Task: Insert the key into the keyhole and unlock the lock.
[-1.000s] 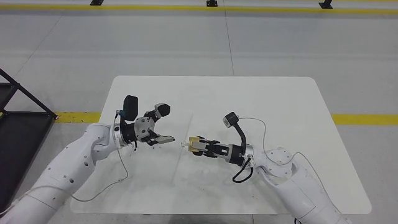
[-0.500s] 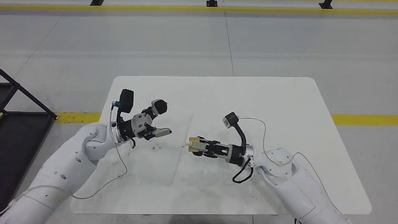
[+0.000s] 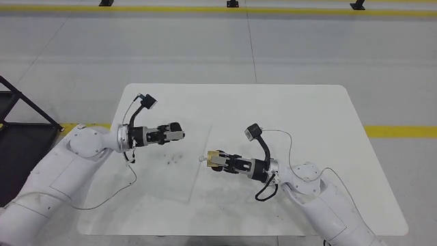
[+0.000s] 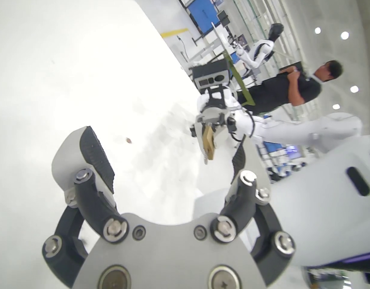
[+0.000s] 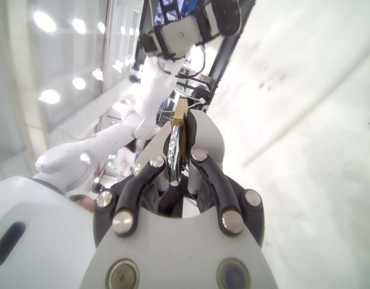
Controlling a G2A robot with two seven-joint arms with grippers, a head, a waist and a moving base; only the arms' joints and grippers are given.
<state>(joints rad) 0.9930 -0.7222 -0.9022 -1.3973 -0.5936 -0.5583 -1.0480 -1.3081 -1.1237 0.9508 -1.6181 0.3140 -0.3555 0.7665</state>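
A brass padlock (image 3: 215, 158) is held well above the table's middle by my right gripper (image 3: 220, 159), which is shut on it. In the right wrist view the silver shackle (image 5: 175, 151) sits between the fingers and the brass body (image 5: 180, 111) points away. A small pale piece, apparently the key (image 3: 203, 158), sticks out of the lock's end toward the other arm. My left gripper (image 3: 176, 133) hovers to the lock's left, apart from it. Its fingers (image 4: 94, 157) stand open with nothing between them, facing the padlock (image 4: 208, 142).
The white table (image 3: 307, 109) has bare room to the right and at the back. A few dark specks (image 3: 171, 158) lie between the arms. A black frame (image 3: 13, 130) stands off the table's left side.
My left gripper has drawn back from the lock, moving slightly toward the back, and its wrist has turned. The right arm with the padlock has not moved.
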